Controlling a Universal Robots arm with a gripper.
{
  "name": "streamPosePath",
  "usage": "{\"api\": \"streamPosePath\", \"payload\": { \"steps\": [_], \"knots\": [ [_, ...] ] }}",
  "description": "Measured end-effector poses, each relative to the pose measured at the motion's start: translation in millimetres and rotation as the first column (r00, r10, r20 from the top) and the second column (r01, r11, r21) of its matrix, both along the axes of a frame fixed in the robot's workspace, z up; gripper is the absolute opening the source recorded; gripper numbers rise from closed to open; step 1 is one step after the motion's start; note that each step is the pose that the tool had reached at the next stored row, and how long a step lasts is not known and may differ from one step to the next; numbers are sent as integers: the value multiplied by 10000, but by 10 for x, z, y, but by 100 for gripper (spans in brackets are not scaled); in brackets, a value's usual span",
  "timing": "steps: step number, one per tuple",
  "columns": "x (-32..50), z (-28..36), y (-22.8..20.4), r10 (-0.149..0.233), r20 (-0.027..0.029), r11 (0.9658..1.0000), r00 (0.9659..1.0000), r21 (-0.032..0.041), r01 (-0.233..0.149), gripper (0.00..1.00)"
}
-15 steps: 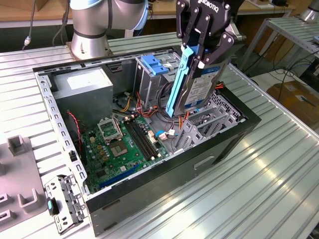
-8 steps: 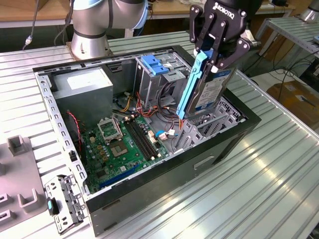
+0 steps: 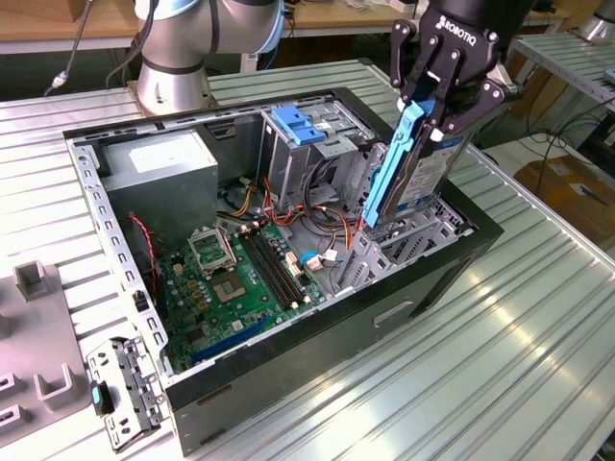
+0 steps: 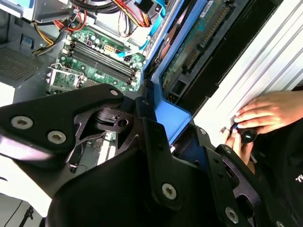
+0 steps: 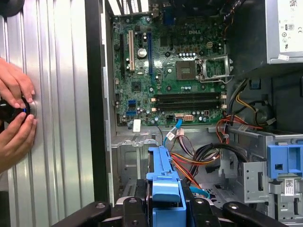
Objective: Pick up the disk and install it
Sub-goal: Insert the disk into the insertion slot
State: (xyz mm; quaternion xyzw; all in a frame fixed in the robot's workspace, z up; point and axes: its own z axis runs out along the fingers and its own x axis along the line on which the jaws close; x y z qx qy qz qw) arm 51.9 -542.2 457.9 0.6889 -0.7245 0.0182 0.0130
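Note:
My gripper (image 3: 434, 108) is shut on the disk (image 3: 408, 178), a silver hard drive framed by blue plastic rails. The disk hangs upright, slightly tilted, with its lower end reaching into the drive bay (image 3: 418, 235) at the exterior view's right end of the open computer case (image 3: 288, 365). In the first wrist view the disk's blue rail (image 5: 164, 182) sits clamped between the black fingers (image 5: 130, 208). In the second wrist view the disk (image 4: 201, 42) shows its green circuit side between the black fingers (image 4: 156, 142).
Inside the case lie a green motherboard (image 3: 245, 279), a grey power supply (image 3: 159, 168) and a metal drive cage with a blue latch (image 3: 300, 123). A person's hands (image 5: 14, 118) rest on a black knob on the ribbed table. A loose bracket (image 3: 120, 389) lies beside the case.

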Motion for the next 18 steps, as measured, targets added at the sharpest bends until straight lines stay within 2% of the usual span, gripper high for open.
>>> {"api": "streamPosePath", "payload": {
  "steps": [3,5,18],
  "knots": [
    [1,-22,-3,0,1,9999,10000,-105,0,37],
    [1,-38,-3,1,1,9999,10000,-150,-1,37],
    [4,-101,-18,311,0,9994,9995,-155,-311,37]
  ]
}}
